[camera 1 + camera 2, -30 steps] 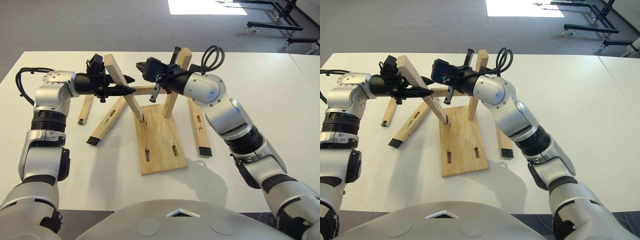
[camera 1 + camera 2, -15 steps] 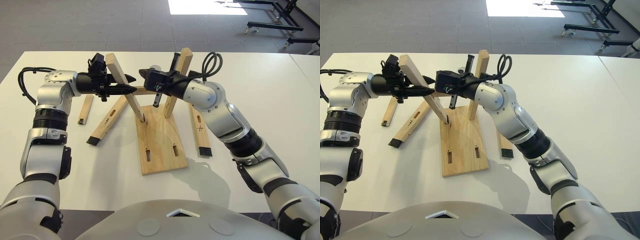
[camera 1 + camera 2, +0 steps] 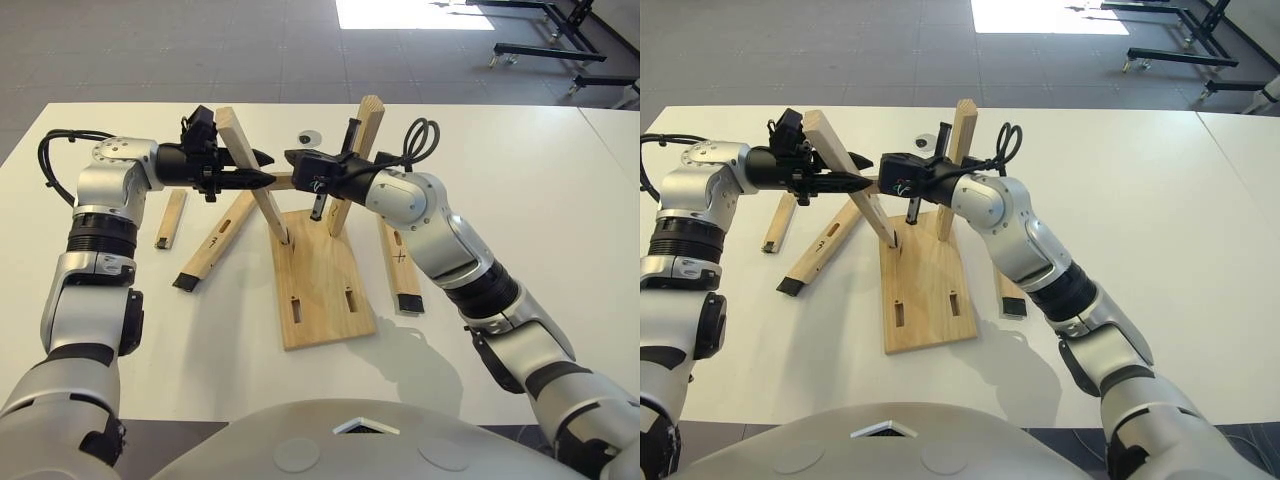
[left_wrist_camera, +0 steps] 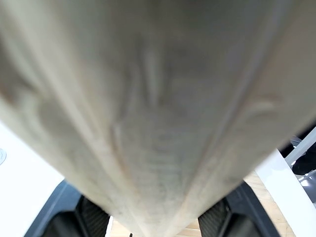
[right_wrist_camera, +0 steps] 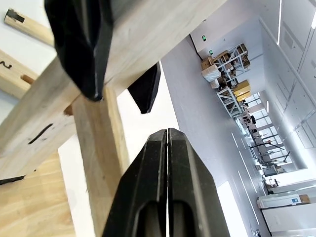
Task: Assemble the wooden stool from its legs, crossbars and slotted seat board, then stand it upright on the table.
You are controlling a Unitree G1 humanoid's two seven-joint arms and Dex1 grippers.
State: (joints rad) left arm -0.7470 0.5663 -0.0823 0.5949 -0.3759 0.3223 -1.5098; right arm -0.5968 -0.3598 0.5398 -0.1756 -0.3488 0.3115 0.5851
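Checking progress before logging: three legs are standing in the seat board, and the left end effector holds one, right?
Not three: two legs stand in the seat board, the leaning leg, which the left end effector holds, and the upright leg. The left eye view shows it.

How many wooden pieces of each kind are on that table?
Legs: 4 (two standing in the board, two lying flat)
Crossbars: 2
Seat board: 1
Total: 7
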